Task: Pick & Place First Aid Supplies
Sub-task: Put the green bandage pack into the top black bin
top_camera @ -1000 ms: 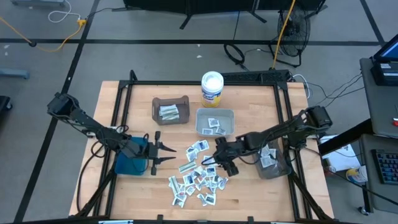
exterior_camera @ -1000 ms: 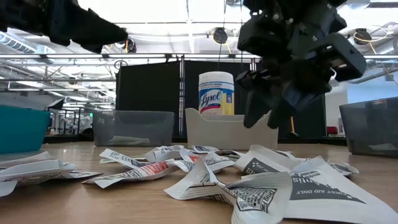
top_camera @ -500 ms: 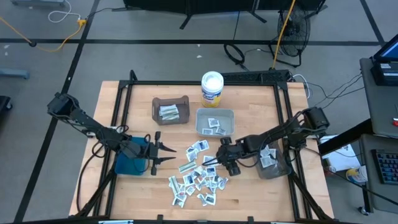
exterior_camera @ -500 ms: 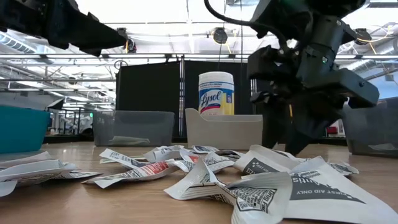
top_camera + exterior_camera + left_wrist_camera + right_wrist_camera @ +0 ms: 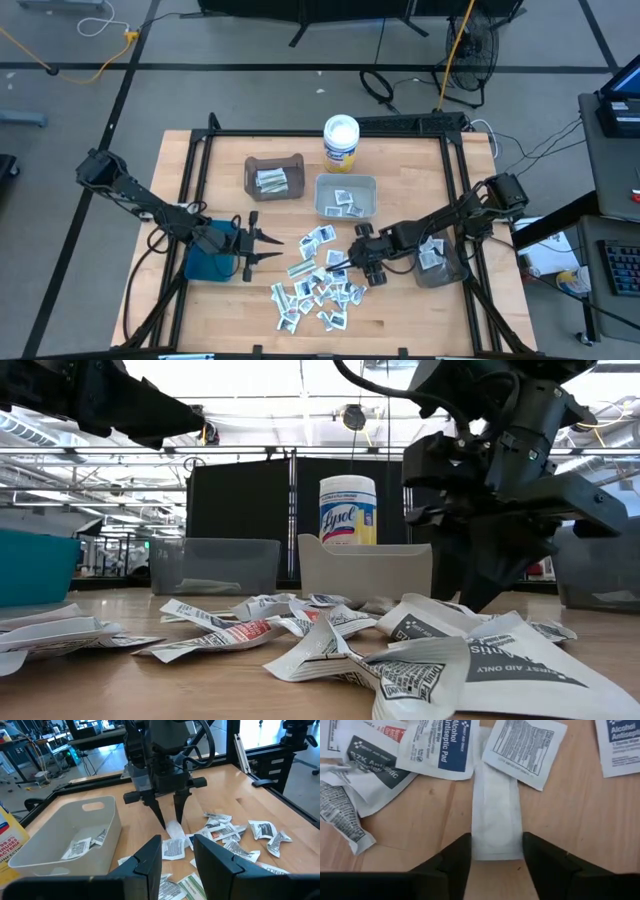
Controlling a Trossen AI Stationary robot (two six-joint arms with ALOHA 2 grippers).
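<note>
The table [image 5: 200, 170] carries four bins, one round wipes tub [image 5: 341, 140] and a scatter of small packets [image 5: 318, 285]. Taking the white bin [image 5: 346, 197] at mid-table as the landmark: a brown bin [image 5: 275, 176] sits just to its left, the tub just behind it, a teal bin [image 5: 206, 262] well off to its front-left, and a grey bin [image 5: 440, 262] off to its front-right. The packets lie in front of the white bin, too many and too overlapped to count surely; something over twenty by my judgement. A few more already lie inside the white, brown and grey bins.

Both arms are in view. The right gripper [image 5: 347, 262] is the nearer one, down on the table at the right edge of the pile, in front of the white bin. Its fingers [image 5: 455, 857] stand apart, one on either side of a plain white strip [image 5: 496, 815] lying flat on the wood. The strip's long axis runs straight ahead from the gripper, so the fingers straddle its narrow width near its closer end. They look about ready to pinch, though I cannot tell whether they touch it yet. Printed packets overlap the strip's far end, which could drag when it is lifted.

The left gripper [image 5: 262, 243] waits over the teal bin's right edge, left of the pile, fingers apart and empty, pointing toward the pile.
</note>
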